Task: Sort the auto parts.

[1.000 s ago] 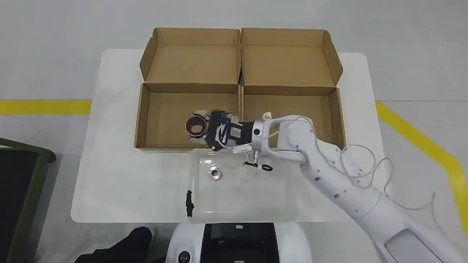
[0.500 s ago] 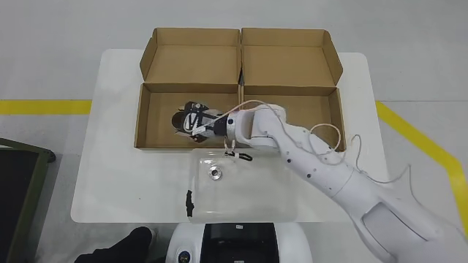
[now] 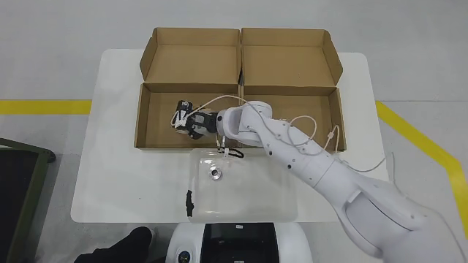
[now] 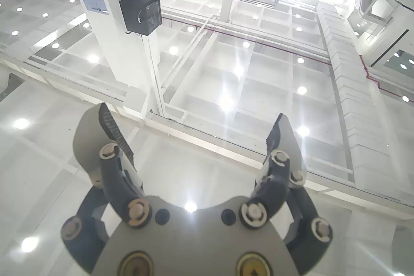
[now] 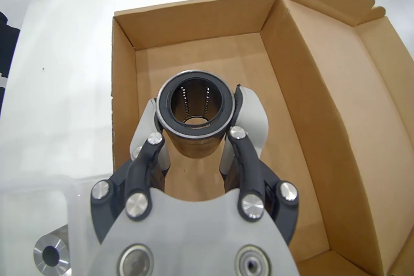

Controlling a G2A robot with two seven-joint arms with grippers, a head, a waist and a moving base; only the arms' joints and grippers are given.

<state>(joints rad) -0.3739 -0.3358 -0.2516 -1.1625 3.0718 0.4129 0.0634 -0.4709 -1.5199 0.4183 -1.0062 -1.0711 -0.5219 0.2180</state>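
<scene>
Count of containers: two cardboard boxes, side by side and touching on a white table [image 3: 110, 153]. Both lids are folded back on the far side. The left box [image 3: 157, 120] and the right box [image 3: 322, 106] each show a bare brown floor.

Count of bins: one clear plastic bin [image 3: 248, 197], at the near edge of the table and just beside the boxes.

Count of parts: two.
1. One cylindrical bearing [image 5: 194, 141], with a black end ring, a metal rim and rows of small balls inside its bore.
2. One metal cylinder [image 3: 214, 173] with a centre hole, standing on end in the bin near the corner closest to the left box.

Right gripper [image 5: 198, 114]: closed on the bearing, one finger on each side of its body. It is held over the inside of the left box, toward the near wall. Whether the bearing touches the box floor cannot be told.

Left gripper [image 4: 192, 120]: fingers spread wide with nothing between them, pointing up at a ceiling of white panels and lights.
</scene>
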